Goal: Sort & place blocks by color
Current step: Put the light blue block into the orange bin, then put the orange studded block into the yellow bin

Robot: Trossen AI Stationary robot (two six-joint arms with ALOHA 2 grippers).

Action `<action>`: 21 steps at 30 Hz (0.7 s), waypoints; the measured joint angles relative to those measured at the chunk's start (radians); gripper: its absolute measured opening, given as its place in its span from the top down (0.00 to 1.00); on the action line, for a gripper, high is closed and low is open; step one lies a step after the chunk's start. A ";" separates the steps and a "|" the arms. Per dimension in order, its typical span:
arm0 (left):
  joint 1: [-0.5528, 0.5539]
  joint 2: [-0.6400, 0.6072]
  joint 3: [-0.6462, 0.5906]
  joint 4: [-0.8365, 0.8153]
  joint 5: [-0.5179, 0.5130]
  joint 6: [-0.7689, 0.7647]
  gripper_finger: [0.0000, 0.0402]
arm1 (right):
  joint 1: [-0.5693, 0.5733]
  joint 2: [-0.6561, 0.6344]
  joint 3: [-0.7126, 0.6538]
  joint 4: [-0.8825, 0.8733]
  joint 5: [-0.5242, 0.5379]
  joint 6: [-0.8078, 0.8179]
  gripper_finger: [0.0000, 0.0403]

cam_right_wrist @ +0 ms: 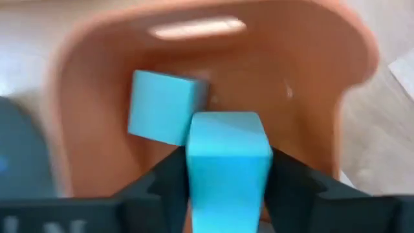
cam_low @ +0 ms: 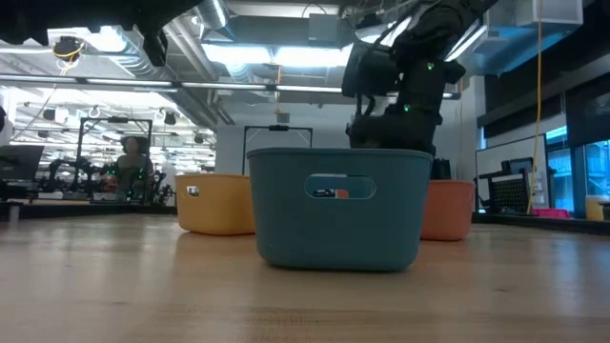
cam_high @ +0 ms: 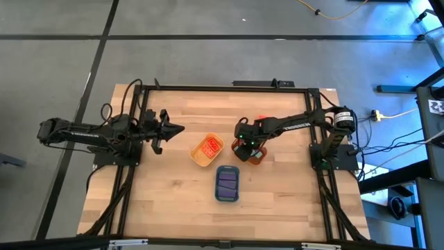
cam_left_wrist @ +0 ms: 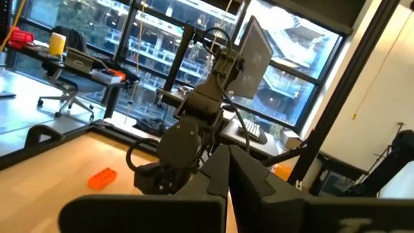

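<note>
A light blue block [cam_right_wrist: 228, 152] is clamped between the fingers of the right gripper [cam_high: 248, 148], held just above the orange tray [cam_right_wrist: 304, 84], where another light blue block [cam_right_wrist: 163, 107] already lies. Beside it, red blocks [cam_high: 211, 146] are gathered in the yellow tray [cam_high: 196, 156] and purple ones in the blue tray [cam_high: 227, 196]. One red block [cam_left_wrist: 102, 177] is left loose on the table [cam_high: 166, 201] beyond the right gripper, nothing blocks the drop, and the left gripper [cam_high: 175, 128] is parked far off, its fingers closed.

The counter [cam_high: 166, 194] is pale wood grain. On it, the yellow tray [cam_high: 207, 151] holds red-orange blocks [cam_high: 211, 146], and beside it the blue tray [cam_high: 227, 183] holds purple blocks [cam_high: 227, 182]. The orange tray [cam_right_wrist: 310, 77] contains a light blue block [cam_right_wrist: 165, 107]; the black right claw [cam_right_wrist: 228, 188] pinches another light blue block [cam_right_wrist: 226, 165]. A lone red-orange block [cam_left_wrist: 102, 178] lies on the counter.
</note>
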 joint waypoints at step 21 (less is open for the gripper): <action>0.000 -0.001 0.000 0.004 -0.004 -0.001 1.00 | -0.011 -0.325 0.107 -0.302 0.201 -0.249 0.18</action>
